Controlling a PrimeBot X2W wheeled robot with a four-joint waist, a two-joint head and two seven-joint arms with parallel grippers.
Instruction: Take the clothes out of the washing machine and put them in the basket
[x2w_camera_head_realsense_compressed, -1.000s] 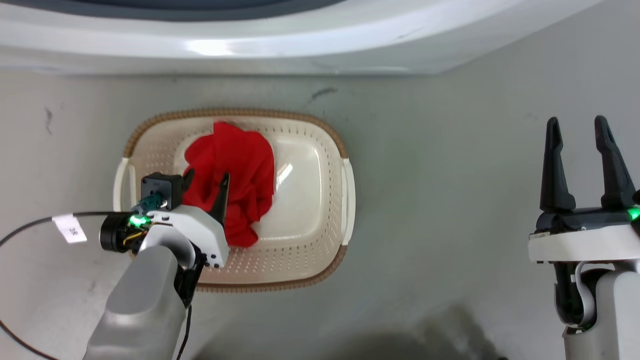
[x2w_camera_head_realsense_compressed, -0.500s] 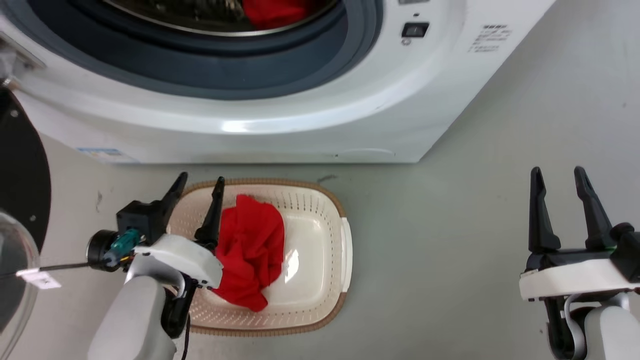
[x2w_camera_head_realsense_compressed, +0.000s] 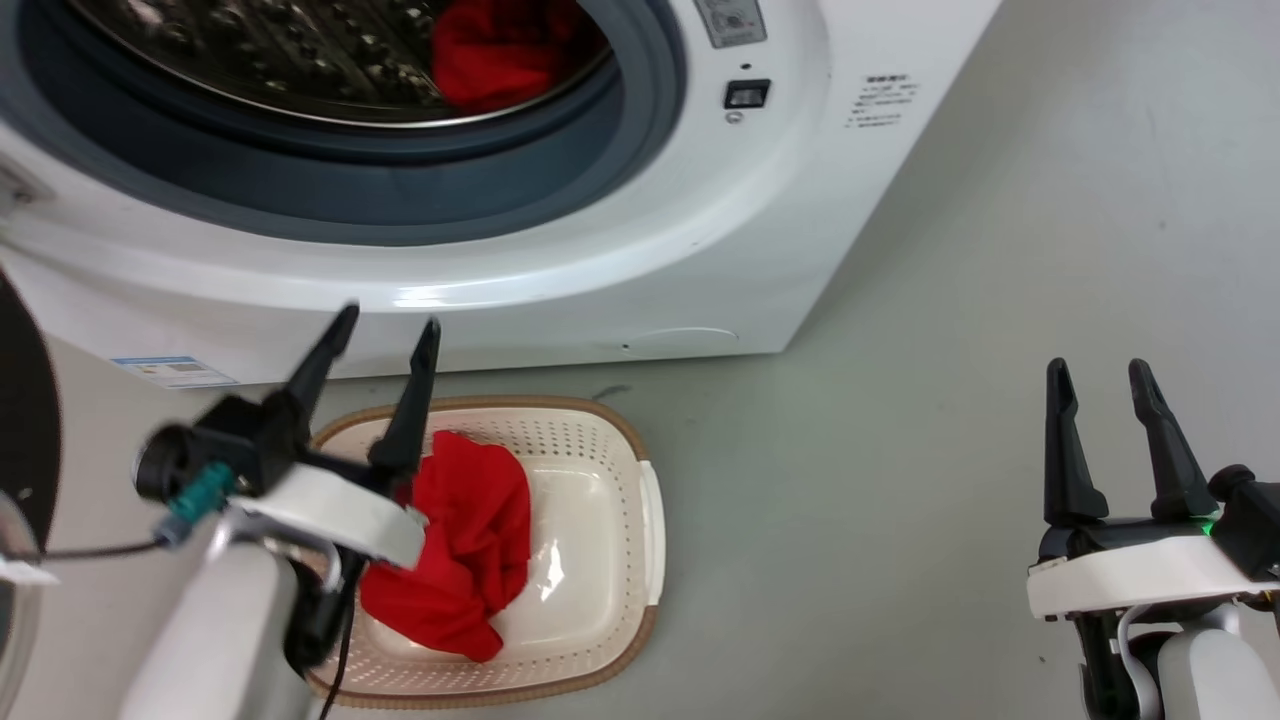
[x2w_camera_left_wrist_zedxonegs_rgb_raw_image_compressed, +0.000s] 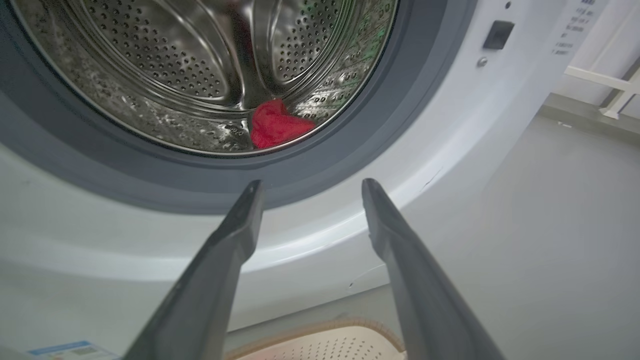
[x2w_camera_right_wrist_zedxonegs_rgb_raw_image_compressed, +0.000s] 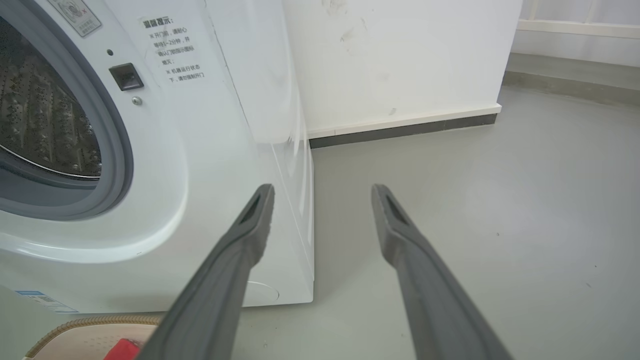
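Grey floor (x2w_camera_head_realsense_compressed: 900, 400), white washing machine (x2w_camera_head_realsense_compressed: 620, 250), porthole open. A red garment (x2w_camera_head_realsense_compressed: 455, 545) lies in the basket (x2w_camera_head_realsense_compressed: 648, 500). The second red garment (x2w_camera_head_realsense_compressed: 495, 50) sits low in the drum (x2w_camera_head_realsense_compressed: 250, 50), right of middle. The left gripper (x2w_camera_head_realsense_compressed: 385, 325), fingers spread and empty, hovers over the basket's back rim. The drum garment lies ahead and above, nearly in line with its fingers. The right gripper (x2w_camera_head_realsense_compressed: 1095, 368) is spread, empty and well apart, so the left arm is nearer.
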